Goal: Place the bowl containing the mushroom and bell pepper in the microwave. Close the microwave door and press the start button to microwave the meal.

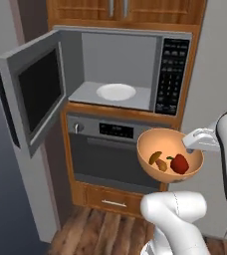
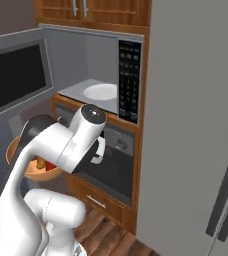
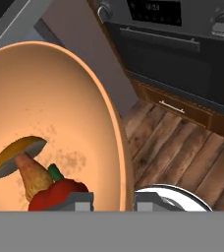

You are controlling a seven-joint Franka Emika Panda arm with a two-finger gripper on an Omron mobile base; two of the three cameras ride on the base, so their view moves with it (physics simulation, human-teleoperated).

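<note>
Bowl (image 1: 170,152) rim pinched by jaws in hand view; left base view shows open microwave (image 1: 123,69)

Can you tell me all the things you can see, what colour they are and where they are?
bowl: one, orange-tan, held in the air in front of the oven, tilted.
mushroom: one, brown, in the bowl.
bell pepper: one, red, in the bowl beside the mushroom.
microwave: one, grey with black keypad, above the oven.
microwave door: one, grey, swung open to the left.
turntable plate: one, white, inside the microwave.
oven: one, grey, below the microwave.
gripper: one, white, clamped on the bowl's rim.
</note>
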